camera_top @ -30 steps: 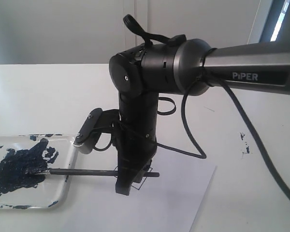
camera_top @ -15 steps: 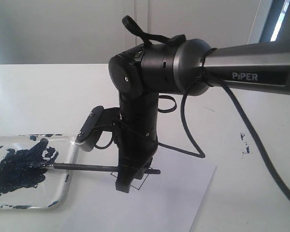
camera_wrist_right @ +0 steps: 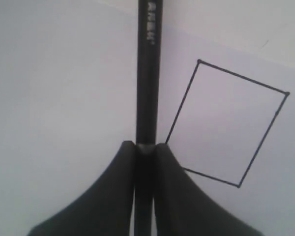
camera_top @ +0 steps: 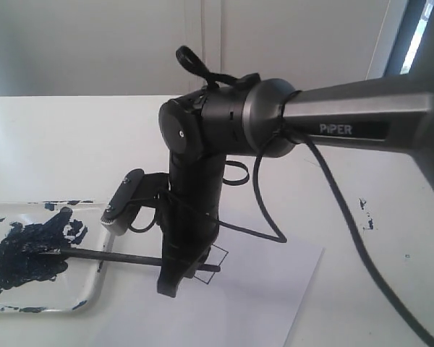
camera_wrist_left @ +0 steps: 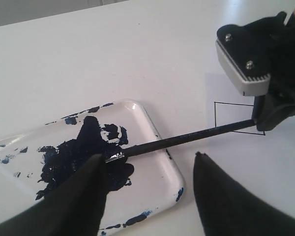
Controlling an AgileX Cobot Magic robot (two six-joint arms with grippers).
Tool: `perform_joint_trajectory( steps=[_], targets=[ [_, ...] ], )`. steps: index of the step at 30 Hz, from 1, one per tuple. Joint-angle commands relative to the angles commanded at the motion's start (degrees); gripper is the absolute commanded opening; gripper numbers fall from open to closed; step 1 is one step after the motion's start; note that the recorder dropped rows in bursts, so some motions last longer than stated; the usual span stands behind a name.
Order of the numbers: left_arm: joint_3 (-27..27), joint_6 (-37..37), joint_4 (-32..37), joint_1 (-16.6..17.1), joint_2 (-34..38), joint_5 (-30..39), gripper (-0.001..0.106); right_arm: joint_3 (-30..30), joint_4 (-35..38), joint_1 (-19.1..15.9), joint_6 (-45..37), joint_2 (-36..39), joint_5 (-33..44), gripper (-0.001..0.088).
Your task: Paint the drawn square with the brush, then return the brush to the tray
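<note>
- The right pincer (camera_wrist_right: 145,147) pinches the brush (camera_wrist_right: 147,73) near its back end and holds it almost level. That lets the tip reach sideways into the tray (camera_wrist_left: 137,104).
- The bristles rest in the navy paint blotch (camera_wrist_left: 83,147), apparently to load colour.
- The drawn square (camera_wrist_right: 226,123) is a bare outline on the paper (camera_top: 275,289), just beside the gripped shaft, so the loaded tip should have about a brush's length to go.
- The left pincer (camera_wrist_left: 147,155) hangs spread and empty near the tray, likely only keeping clear.
</note>
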Motion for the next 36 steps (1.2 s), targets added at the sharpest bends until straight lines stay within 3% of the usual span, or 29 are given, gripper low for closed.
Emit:
perform_joint_trajectory(
  steps=[8,14,18,24,32,36],
  targets=[
    [0.0,0.0,0.0,0.0,0.0,0.0,0.057,0.0,0.05,0.0,0.14,-0.95,-1.26,0.0005],
    [0.0,0.0,0.0,0.0,0.0,0.0,0.057,0.0,0.15,0.0,0.14,-1.67,-3.67,0.0189],
    [0.0,0.0,0.0,0.0,0.0,0.0,0.057,0.12,0.04,0.0,-0.01,-1.67,-6.34,0.0263],
    [0.0,0.0,0.0,0.0,0.0,0.0,0.057,3.92,0.1,0.0,-1.93,-1.67,-15.12,0.0267],
    [0.0,0.0,0.0,0.0,0.0,0.0,0.057,13.25,8.33,0.0,-9.18,-3.92,-27.07,0.0266],
    [0.0,0.0,0.0,0.0,0.0,0.0,0.057,14.6,9.4,0.0,-10.25,-6.31,-29.77,0.0266]
  ],
)
